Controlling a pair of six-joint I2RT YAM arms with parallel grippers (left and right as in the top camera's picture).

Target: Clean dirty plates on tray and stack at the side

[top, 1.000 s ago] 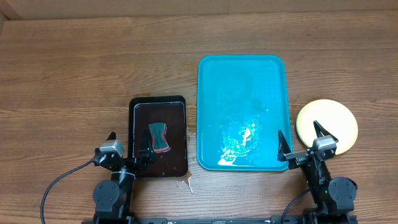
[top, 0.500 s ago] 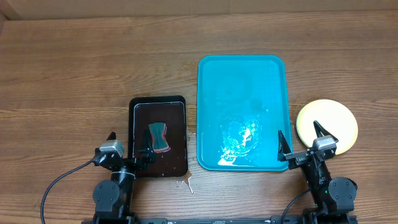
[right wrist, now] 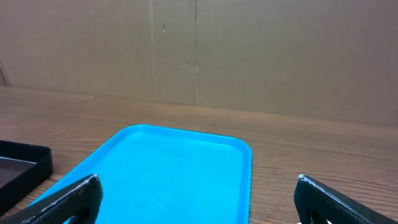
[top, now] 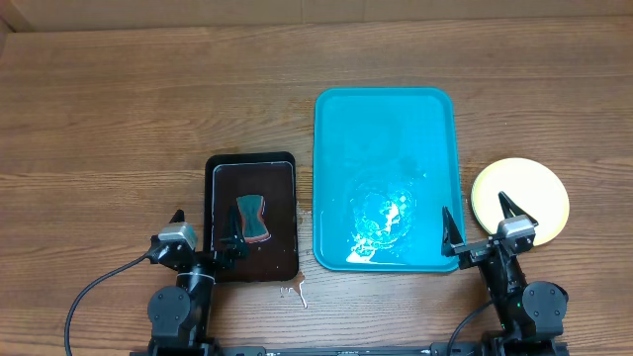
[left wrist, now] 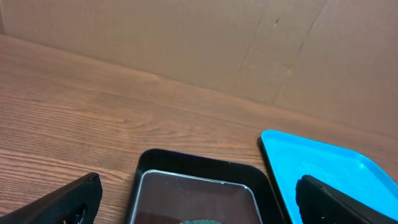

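Nothing moves over the last second. Both arms sit parked at the table's near edge, the left gripper (top: 207, 229) spread wide and empty by the black tray (top: 211, 188), where the sponge (top: 252, 219) lies. The right gripper (top: 475, 213) is equally wide and empty at the turquoise tray (top: 386, 129). That tray carries only a wet sheen. A pale yellow-green plate (top: 534, 190) lies just to its right; probably the finished stack, though from above I cannot count what lies beneath.

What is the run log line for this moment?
tray: empty | plate: right of tray | sponge: in black tray | left fingers: open | right fingers: open
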